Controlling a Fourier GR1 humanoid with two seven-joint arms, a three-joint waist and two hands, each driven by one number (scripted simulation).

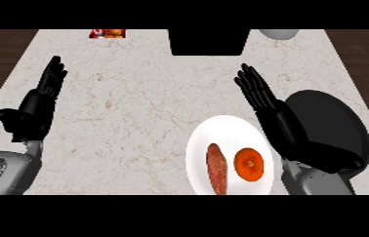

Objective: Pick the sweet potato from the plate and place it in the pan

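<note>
Sweet potato lies lengthwise on the white plate, left half, near the worktop's front edge. Just beside it on the same plate, apart from it: an orange round fruit, possibly a tangerine. Black pan sits right of the plate, partly covered by the right forearm.

Right robot hand: fingers straight and pressed together, pointing away, holding nothing, placed between plate and pan. Left robot hand: fingers straight, empty, resting at the view's left edge, well apart from everything.

Risks, as I judge them:
- The fruit lies between the right robot hand and the sweet potato; a reach from the right could nudge or grab the fruit instead.
- The sweet potato is long and tapered; a grasp near one end could let it pivot.
- It sits close to the plate's near rim; a sideways push could slide it off, or shift the plate.
- The pan is partly hidden under the arm, so its left rim is hard to judge.

Other items: dark rectangular block at the back centre, grey round object back right, red packet back left. None stands in the path.
</note>
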